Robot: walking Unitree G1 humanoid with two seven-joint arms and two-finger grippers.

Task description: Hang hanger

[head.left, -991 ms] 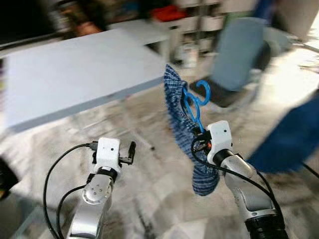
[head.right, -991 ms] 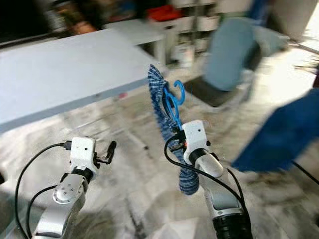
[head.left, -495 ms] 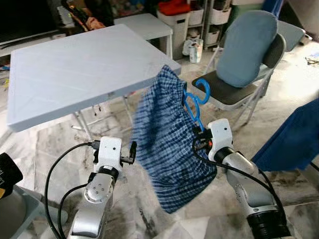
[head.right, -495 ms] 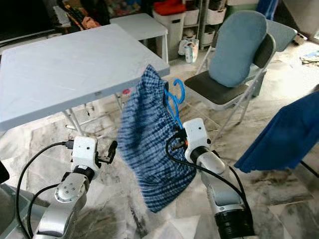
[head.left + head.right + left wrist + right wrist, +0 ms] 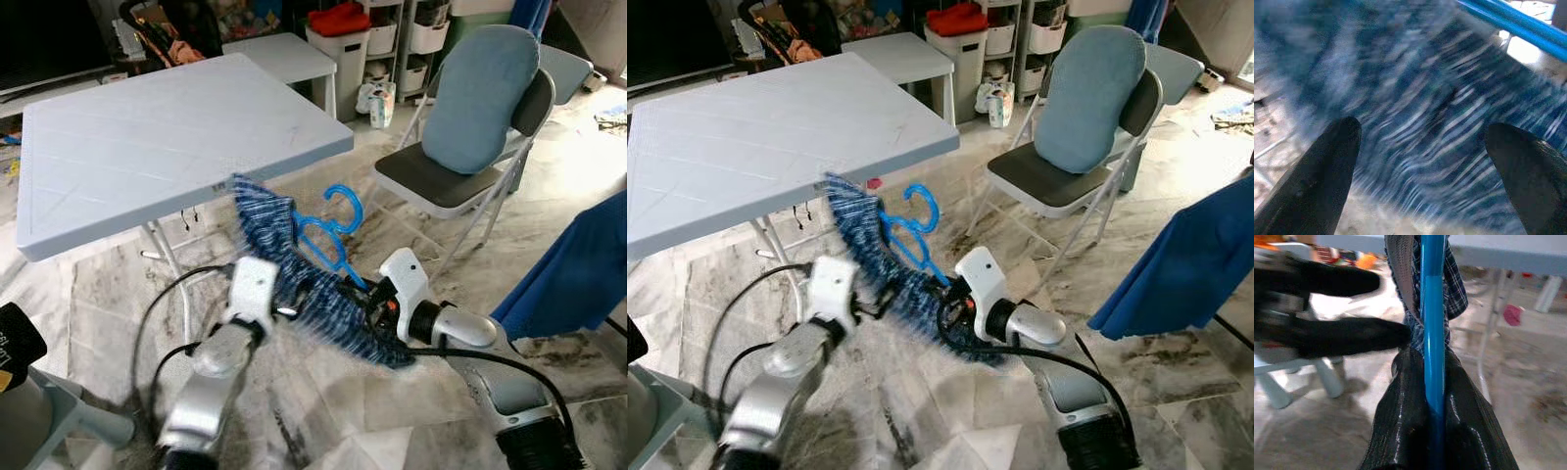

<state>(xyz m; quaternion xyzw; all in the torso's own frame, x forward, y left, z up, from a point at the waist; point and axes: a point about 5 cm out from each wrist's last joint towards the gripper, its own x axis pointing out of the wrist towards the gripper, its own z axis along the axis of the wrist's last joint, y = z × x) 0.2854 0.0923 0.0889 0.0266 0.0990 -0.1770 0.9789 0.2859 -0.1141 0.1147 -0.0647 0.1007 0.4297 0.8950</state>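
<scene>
Between the two arms, low in the head views, a blue plastic hanger point(image 5: 328, 235) with a blue-and-white checked cloth point(image 5: 313, 284) draped on it is held over the marbled floor point(image 5: 88, 284). The right gripper point(image 5: 1432, 382) has its two black fingers pressed tight on the hanger's straight bar, one on each side (the wrist view shows the blue bar running up between them with no gap). From that grip the hanger runs toward 11 o'clock, its hook point(image 5: 919, 204) uppermost and free in the air, just short of the near edge of the grey folding table point(image 5: 147, 137). The cloth trails from the hanger across toward 9 o'clock, blurred. The left gripper point(image 5: 1425, 147) is up against that cloth, its fingers spread wide with the checked fabric lying between and beyond them; nothing is pinched. At 1 o'clock stands a folding chair point(image 5: 470, 127) with a blue cushion, and at 3 o'clock hangs a dark blue garment point(image 5: 578, 264).
</scene>
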